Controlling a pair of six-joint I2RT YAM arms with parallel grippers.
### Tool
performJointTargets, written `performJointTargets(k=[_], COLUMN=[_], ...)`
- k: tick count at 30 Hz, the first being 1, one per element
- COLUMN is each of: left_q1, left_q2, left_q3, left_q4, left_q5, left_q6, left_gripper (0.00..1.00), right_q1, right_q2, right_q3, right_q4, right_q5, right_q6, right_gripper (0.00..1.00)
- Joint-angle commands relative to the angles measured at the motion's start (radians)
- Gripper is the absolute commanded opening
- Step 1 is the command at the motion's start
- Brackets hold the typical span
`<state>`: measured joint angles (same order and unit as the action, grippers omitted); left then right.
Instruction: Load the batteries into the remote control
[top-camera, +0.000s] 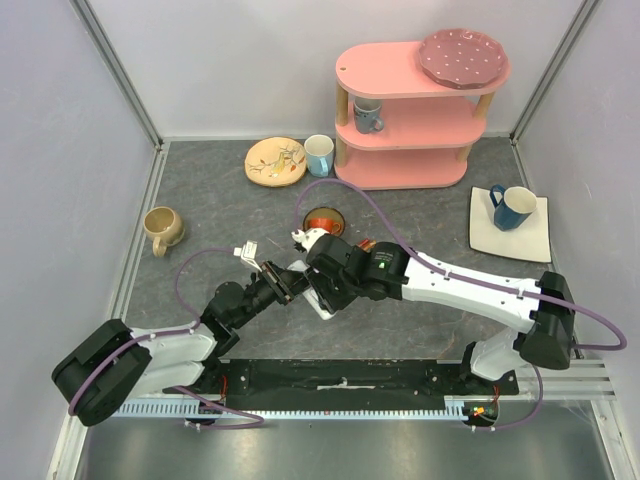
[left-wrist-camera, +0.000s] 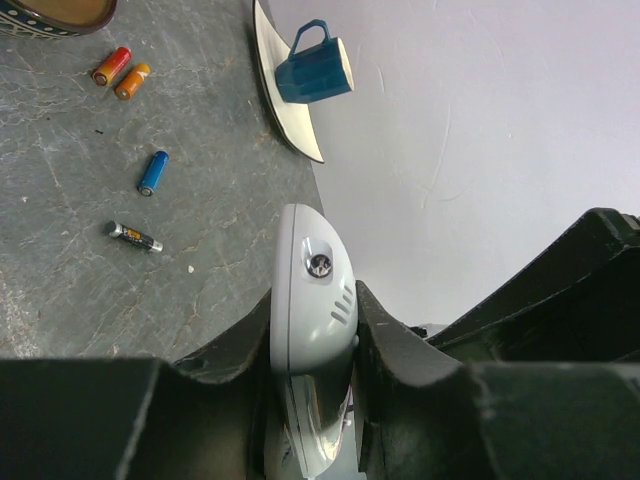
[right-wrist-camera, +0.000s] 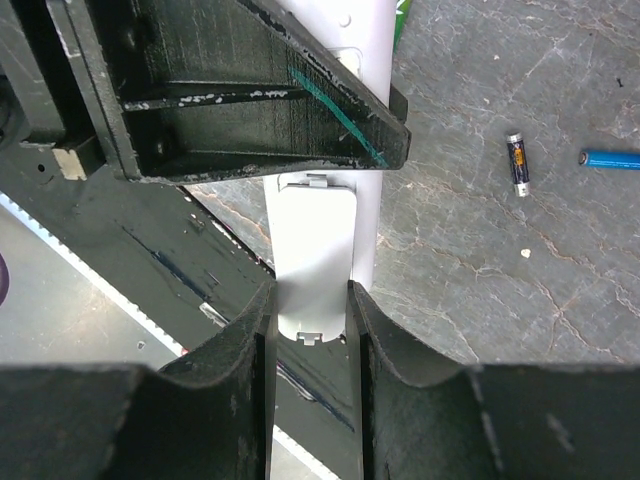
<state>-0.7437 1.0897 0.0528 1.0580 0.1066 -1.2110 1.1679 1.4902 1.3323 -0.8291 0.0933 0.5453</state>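
Observation:
The white remote control (left-wrist-camera: 312, 300) is held off the table between both grippers; a bit of it shows in the top view (top-camera: 324, 306). My left gripper (left-wrist-camera: 313, 296) is shut on its rounded end with the small lens. My right gripper (right-wrist-camera: 310, 290) is shut on the flat white battery cover (right-wrist-camera: 313, 250), which lies along the remote's body (right-wrist-camera: 366, 120). Loose batteries lie on the grey table: two orange-red ones (left-wrist-camera: 122, 73), a blue one (left-wrist-camera: 153, 172) (right-wrist-camera: 612, 158) and a dark one (left-wrist-camera: 135, 237) (right-wrist-camera: 517, 163). In the top view the two grippers meet (top-camera: 287, 283) (top-camera: 318, 290).
A bowl with an orange cup inside (top-camera: 324, 220) sits just behind the grippers. A beige mug (top-camera: 162, 228) is at the left. A wooden plate (top-camera: 276, 161), a white mug (top-camera: 319, 155) and a pink shelf (top-camera: 410, 130) stand at the back. A blue mug (top-camera: 515, 207) stands on a white square plate (top-camera: 535, 240) at the right.

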Motion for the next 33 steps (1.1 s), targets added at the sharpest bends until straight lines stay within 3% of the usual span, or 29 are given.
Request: performJointTargets(k=[1,33], left_q1=[-0.006,-0.009], left_q2=[-0.022,-0.021], left_q3=[-0.004,0.018], left_q4=[0.057,0.059], left_q5=[0.004,0.114], left_q6=[0.042,0.036], left_gripper=[0.02,0.02], right_q1=[0.004,0.001], right_q2=[0.022,0.070], right_q3=[0.036,0.068], right_q4=[0.012,-0.030], right_q5=[-0.020,0.014], right_q6=[-0.025,-0.064], right_gripper=[0.12,0.13])
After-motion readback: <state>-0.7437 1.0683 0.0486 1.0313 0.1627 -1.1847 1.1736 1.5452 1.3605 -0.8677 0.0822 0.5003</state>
